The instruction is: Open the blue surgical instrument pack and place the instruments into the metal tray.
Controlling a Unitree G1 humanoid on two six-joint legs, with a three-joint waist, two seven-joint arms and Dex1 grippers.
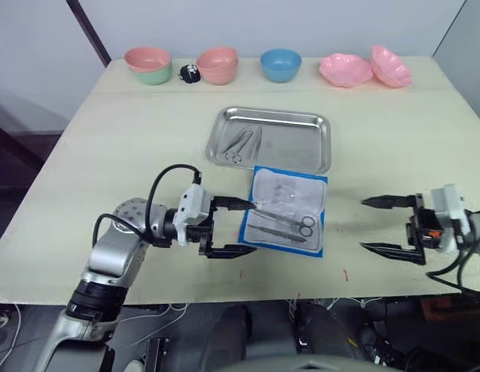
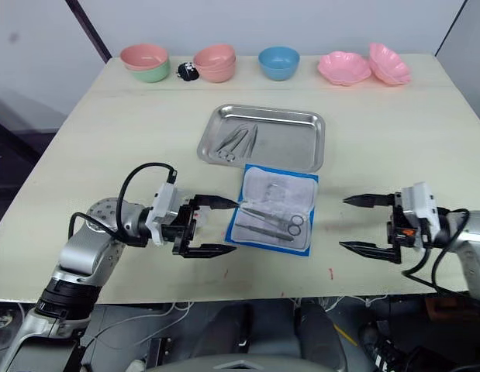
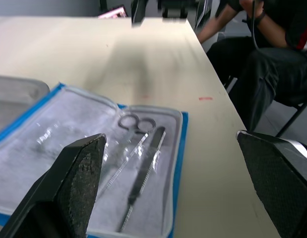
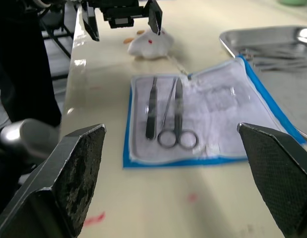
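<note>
The blue surgical instrument pack (image 1: 286, 211) lies open at the table's centre, whitish inner face up with a blue border. On its near half lie instruments: scissors (image 1: 292, 226) with ring handles and a slim forceps (image 4: 152, 113). Just behind the pack is the metal tray (image 1: 302, 143), with more silver instruments (image 1: 243, 143) in its left part. My left gripper (image 1: 241, 227) is open at the pack's left edge, one fingertip close to the border. My right gripper (image 1: 365, 225) is open, a short way right of the pack, with nothing in it.
Along the far edge stand a pink bowl stacked on a green bowl (image 1: 148, 64), pink bowls (image 1: 217, 64), a blue bowl (image 1: 281, 64) and two pink scalloped dishes (image 1: 346, 70). A small black object (image 1: 190, 74) sits between bowls. A seated person (image 3: 262, 49) is beside the table.
</note>
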